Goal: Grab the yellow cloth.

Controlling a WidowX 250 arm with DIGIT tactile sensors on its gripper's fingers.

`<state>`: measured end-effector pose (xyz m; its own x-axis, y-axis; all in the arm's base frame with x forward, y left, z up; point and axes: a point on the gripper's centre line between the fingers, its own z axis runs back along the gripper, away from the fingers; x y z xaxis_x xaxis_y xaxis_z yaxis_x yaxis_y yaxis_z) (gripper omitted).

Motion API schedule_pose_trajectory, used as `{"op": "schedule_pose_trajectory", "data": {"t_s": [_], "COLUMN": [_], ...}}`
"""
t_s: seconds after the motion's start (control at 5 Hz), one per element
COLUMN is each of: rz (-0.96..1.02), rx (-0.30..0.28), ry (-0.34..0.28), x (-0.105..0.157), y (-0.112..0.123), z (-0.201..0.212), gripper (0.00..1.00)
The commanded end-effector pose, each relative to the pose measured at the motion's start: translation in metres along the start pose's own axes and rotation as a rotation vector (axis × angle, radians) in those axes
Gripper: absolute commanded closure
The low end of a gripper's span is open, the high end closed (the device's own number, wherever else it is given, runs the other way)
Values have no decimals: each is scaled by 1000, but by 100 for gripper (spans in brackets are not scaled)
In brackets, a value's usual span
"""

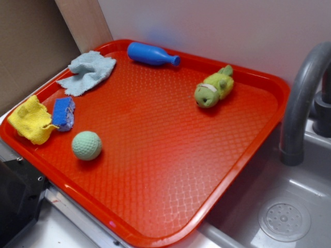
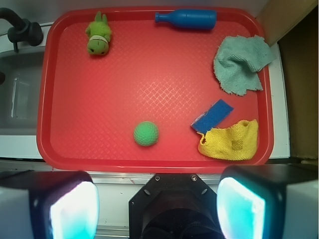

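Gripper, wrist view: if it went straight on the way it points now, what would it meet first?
Probably bare red tray, though depth is unclear. The open gripper looks down on the tray's near half; the green ball sits just left of its midline and the yellow cloth lies off to the right.

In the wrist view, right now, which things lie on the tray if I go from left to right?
Plush toy → green ball → blue bottle. Further right come the blue sponge, yellow cloth and pale cloth, which overlap in that direction.
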<state>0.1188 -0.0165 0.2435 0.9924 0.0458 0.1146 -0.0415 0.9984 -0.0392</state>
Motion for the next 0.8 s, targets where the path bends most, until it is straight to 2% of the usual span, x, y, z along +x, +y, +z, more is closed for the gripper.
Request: {"op": "schedule_pose_trajectory", "data": {"t_s": [0.0,0.2,0.4,0.6], "rz": [0,-87,-145,-209], "rx": [0,68,43,46], "ry": [0,7,27,28], "x": [0,15,13,-7], "y": [0,42,74,96], "z": [0,-38,-71,-103], "gripper": [0,0,0,0]}}
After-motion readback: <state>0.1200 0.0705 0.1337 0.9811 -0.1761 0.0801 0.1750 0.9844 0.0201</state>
